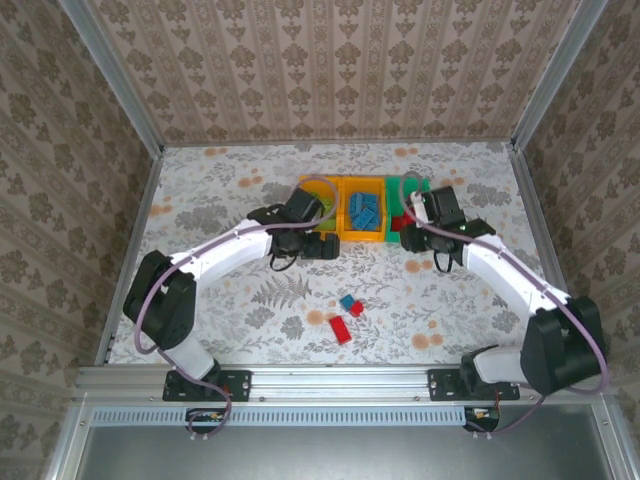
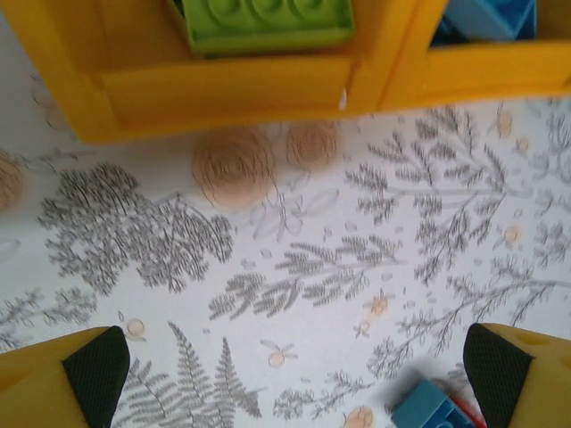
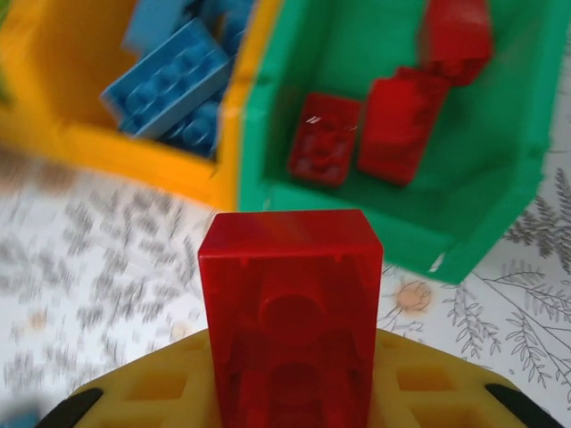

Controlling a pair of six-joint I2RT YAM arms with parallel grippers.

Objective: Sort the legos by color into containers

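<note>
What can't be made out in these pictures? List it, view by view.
- Top view: left bin contents, hidden by the left arm.
- Top view: green bin contents, mostly under the right arm.
- Left wrist: blue brick and lime brick, cut off by frame edges.
- Right wrist: table at left, blurred.

Work surface and enclosure.
Tabletop (image 1: 250, 290) with a pale fern-and-flower print; damask-patterned wall panels (image 1: 330, 70) on three sides; aluminium rail (image 1: 340, 378) along the near edge.
</note>
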